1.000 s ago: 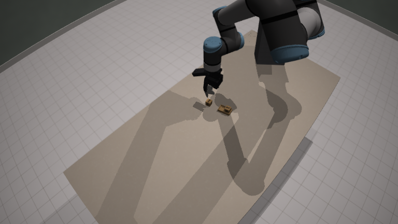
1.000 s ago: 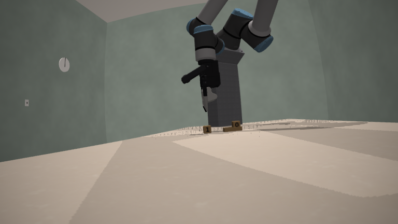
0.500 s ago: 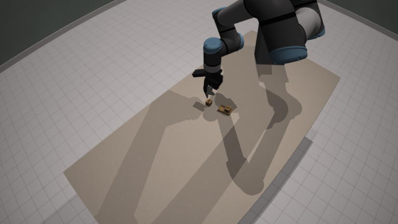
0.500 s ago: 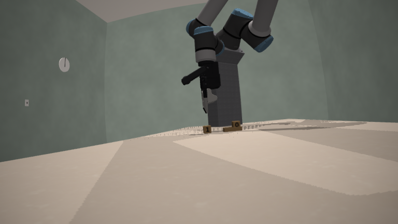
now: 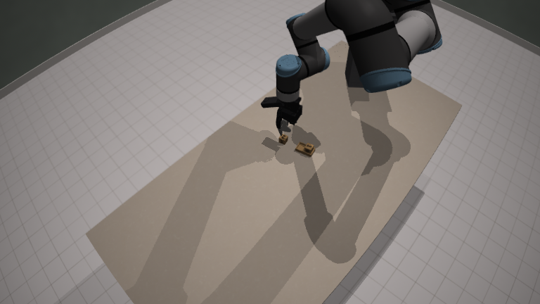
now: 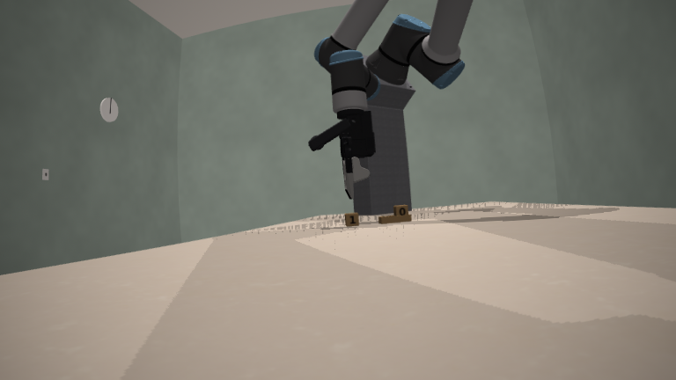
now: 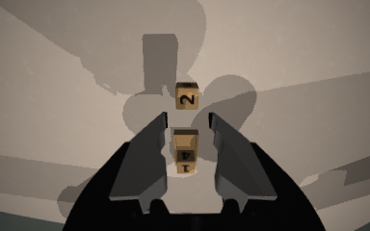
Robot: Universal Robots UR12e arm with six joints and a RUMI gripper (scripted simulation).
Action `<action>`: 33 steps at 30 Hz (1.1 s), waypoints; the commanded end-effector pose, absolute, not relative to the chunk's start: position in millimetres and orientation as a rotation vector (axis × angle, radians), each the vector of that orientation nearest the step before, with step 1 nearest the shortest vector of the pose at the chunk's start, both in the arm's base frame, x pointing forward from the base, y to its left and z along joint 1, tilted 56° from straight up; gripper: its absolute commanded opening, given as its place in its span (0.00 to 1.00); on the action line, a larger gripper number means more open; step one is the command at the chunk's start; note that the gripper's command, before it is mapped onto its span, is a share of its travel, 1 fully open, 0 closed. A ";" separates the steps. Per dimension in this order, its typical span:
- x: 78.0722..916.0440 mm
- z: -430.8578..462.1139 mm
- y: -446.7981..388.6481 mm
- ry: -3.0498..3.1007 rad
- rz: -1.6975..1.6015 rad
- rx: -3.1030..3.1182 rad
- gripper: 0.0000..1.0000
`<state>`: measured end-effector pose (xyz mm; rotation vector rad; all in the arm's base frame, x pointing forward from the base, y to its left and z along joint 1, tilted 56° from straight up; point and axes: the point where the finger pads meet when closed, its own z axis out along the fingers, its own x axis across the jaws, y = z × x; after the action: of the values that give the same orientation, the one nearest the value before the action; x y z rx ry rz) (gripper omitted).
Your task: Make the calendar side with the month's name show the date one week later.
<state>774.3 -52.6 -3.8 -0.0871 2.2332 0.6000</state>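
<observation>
A loose wooden cube sits flat on the tan mat, left of the tray. It shows a 1 toward the exterior camera and a 2 on top in the wrist view. The wooden tray holds the other cube, which shows a 0 toward the exterior camera. In the wrist view the tray and its cube appear far below, in the gap between the fingers. My gripper hangs well above the loose cube. Its fingers are partly narrowed with a clear gap, and nothing is held.
The robot's grey pedestal stands right behind the tray. The tan mat lies on a tiled floor. Arm shadows fall across the mat around the cubes.
</observation>
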 end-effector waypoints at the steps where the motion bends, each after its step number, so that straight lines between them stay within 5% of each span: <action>1: 780.1 -8.1 -49.3 2.233 0.599 -0.087 0.29; 33: 794.3 -19.6 -40.1 2.233 0.599 -0.087 0.29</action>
<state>794.2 -39.9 -19.8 -0.0868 2.2331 0.5998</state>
